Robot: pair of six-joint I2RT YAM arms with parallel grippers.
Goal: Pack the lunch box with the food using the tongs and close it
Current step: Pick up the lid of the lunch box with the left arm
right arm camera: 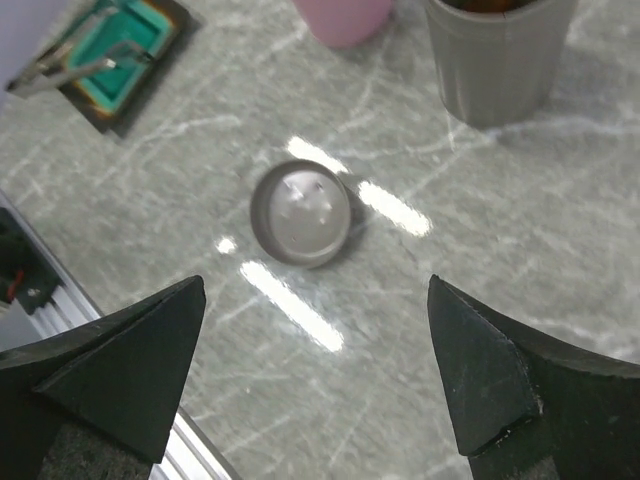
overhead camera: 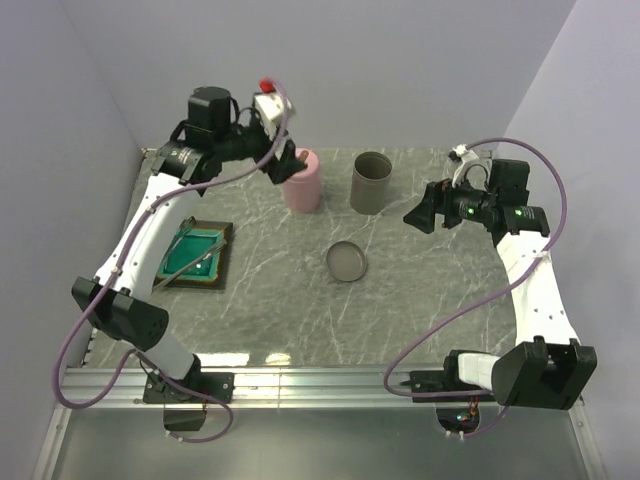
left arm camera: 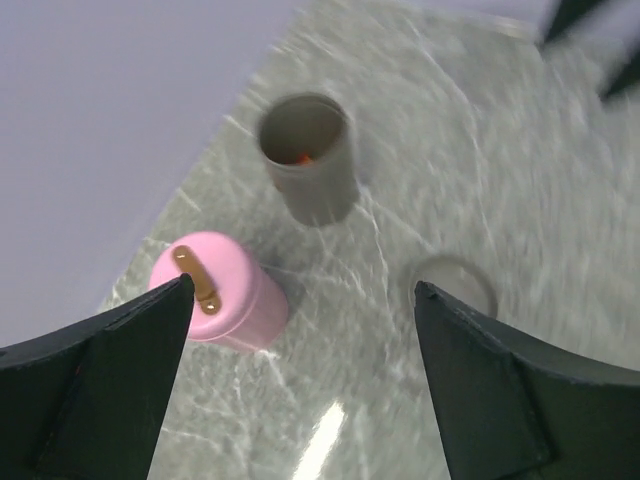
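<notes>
- Grey marbled table (overhead camera: 300,310), pale walls: your tray (overhead camera: 212,243) looks bare of food, with the tongs (overhead camera: 185,264) laid across it.
- Food (left arm camera: 303,158): you can see one orange piece inside the grey cup (left arm camera: 312,175). Any others are hidden, so packing looks largely done.
- To do: the lid (overhead camera: 347,261) lies flat on the table near the cup, so closing remains.
- Pink can (left arm camera: 225,295) stands capped beside the cup.
- Left gripper (left arm camera: 302,290) and right gripper (right arm camera: 316,285): jaws apart, holding nothing.
- Count: one tray, one tongs, one cup, one lid, one can.
</notes>
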